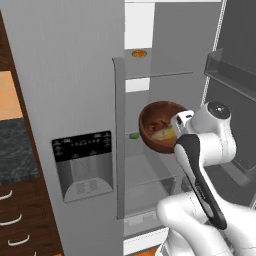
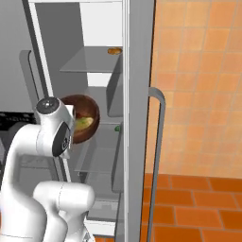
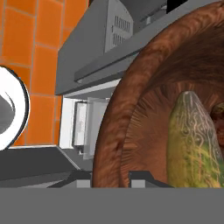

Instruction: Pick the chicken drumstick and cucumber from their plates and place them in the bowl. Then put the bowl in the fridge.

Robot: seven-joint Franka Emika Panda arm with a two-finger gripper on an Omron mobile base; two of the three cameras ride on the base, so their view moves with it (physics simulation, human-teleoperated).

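Observation:
The brown wooden bowl hangs tilted in front of the open fridge, at the height of its middle shelf. My gripper is shut on the bowl's thick rim. The yellow-green cucumber lies inside the bowl, as the left base view and right base view also show. A dark reddish piece beside it looks like the chicken drumstick. From the right base view the bowl sits just past my white hand. The plates are out of view.
A clear upper shelf holds a small orange-brown item. A small green item lies deep on the middle shelf. The open right door's bins stand close to my arm. Wooden drawers are at the left, an orange tiled wall at the right.

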